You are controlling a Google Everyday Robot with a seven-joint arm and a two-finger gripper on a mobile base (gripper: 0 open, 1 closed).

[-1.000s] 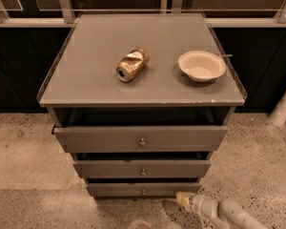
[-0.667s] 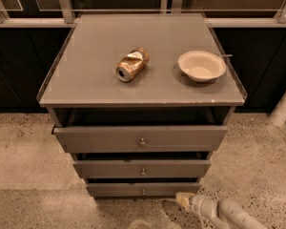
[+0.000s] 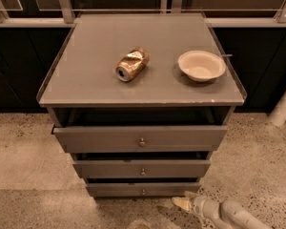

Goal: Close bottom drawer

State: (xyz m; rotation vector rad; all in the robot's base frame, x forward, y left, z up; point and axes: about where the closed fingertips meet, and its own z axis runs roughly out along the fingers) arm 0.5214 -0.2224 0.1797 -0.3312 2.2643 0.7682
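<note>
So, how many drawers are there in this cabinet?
3, stacked: the top drawer, the middle drawer under it, the bottom drawer lowest. All are partly open. The gripper is near the floor, by the bottom drawer's right end.

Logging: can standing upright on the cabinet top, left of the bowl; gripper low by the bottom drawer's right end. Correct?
No. The camera view shows the can lying on its side, not upright. It is left of the bowl on the cabinet top, and the gripper is low by the right end of the bottom drawer.
</note>
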